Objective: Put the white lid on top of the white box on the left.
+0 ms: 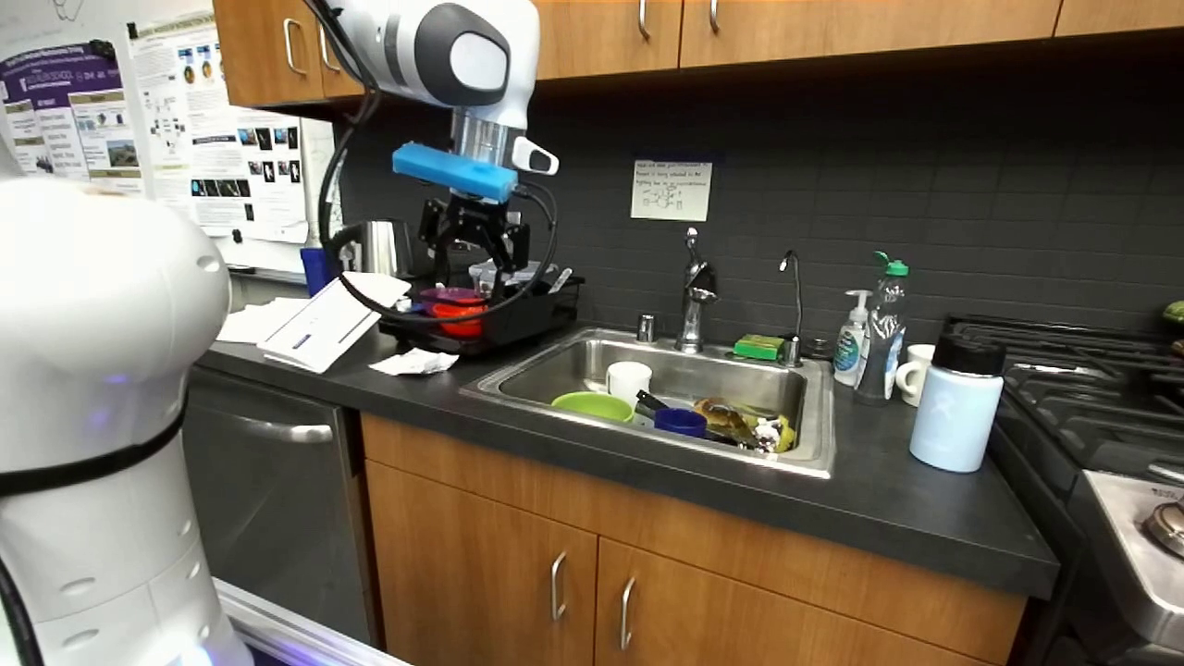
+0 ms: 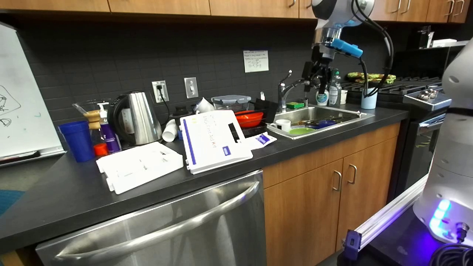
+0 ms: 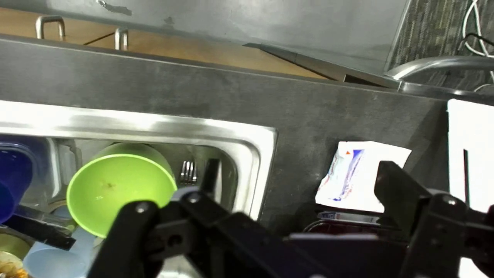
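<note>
The white box (image 2: 140, 164) lies low and flat on the counter at the left in an exterior view; it also shows partly behind the lid in an exterior view (image 1: 254, 321). The white lid (image 2: 210, 138), with a blue stripe and a dark slot, is tilted beside it, near the dish rack. The lid also shows in an exterior view (image 1: 324, 324) and at the right edge of the wrist view (image 3: 472, 135). My gripper (image 3: 301, 177) is open and empty, above the counter between sink and lid. It hangs high in both exterior views (image 1: 470, 268) (image 2: 315, 83).
A crumpled white packet (image 3: 359, 173) lies beside the sink (image 1: 814, 453). The black dish rack (image 1: 532, 314) holds a red bowl (image 2: 249, 119). A kettle (image 2: 142, 118) and a blue cup (image 2: 77, 142) stand behind the box. A green bowl (image 3: 123, 189) is in the sink.
</note>
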